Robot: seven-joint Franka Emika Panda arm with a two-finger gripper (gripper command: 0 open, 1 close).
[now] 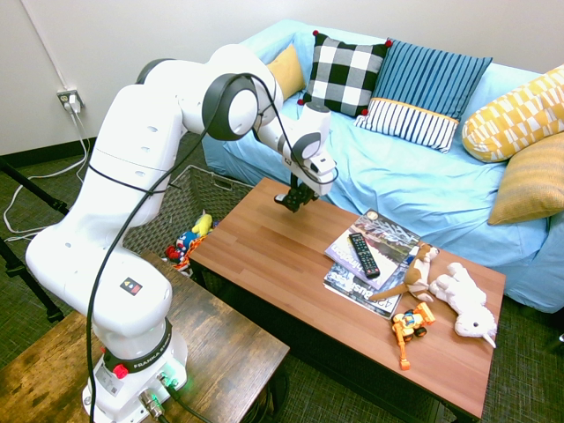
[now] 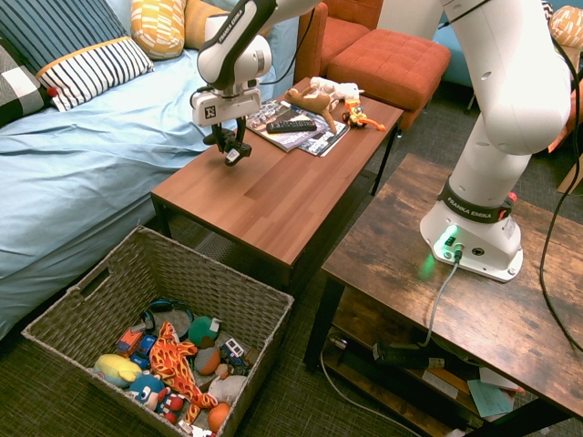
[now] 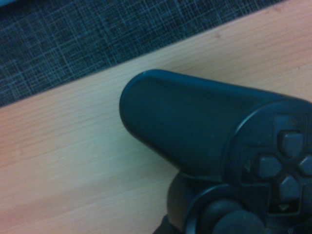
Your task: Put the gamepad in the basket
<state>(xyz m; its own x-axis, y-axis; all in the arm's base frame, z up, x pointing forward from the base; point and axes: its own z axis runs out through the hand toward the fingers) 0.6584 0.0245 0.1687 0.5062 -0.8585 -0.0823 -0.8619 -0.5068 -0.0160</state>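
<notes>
Gripper (image 1: 293, 201) in the first exterior view hangs above the wooden table (image 1: 264, 256), fingers clamped on the black gamepad (image 1: 290, 202), with the basket (image 1: 181, 211) on the floor beyond the table's end. Second exterior view: the gamepad (image 2: 232, 151) is clear of the tabletop, the basket (image 2: 137, 273) of toys well apart below. Wrist view shows one gamepad (image 3: 204, 141) handle and its direction pad close up over the table.

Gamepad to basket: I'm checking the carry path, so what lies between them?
In the second exterior view, only bare tabletop and its near edge lie between the gamepad, held in the gripper, and the basket on the floor.
</notes>
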